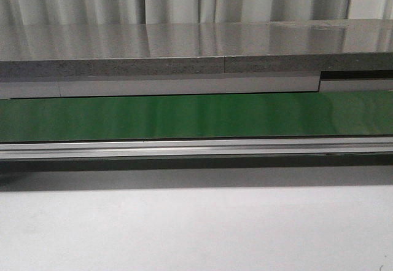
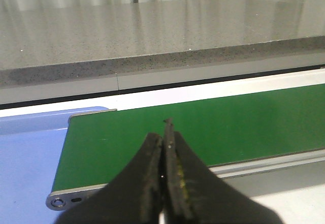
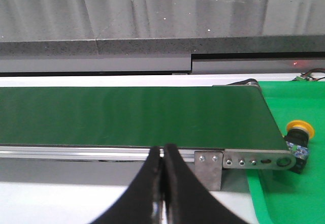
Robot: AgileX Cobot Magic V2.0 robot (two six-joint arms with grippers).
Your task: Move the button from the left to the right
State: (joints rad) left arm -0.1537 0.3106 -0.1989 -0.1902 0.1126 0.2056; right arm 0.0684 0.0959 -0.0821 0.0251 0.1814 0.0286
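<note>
A smooth, faintly glossy green belt (image 1: 184, 116) runs in a brushed metal rail (image 1: 196, 148) below a polished speckled stone shelf (image 1: 184, 43).

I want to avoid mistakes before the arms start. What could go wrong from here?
1. The button sits close beside the conveyor's end bracket, so the right end effector may hit metal.
2. Both end effectors, including the left, are shut; reaching without opening would push the button away.
</note>
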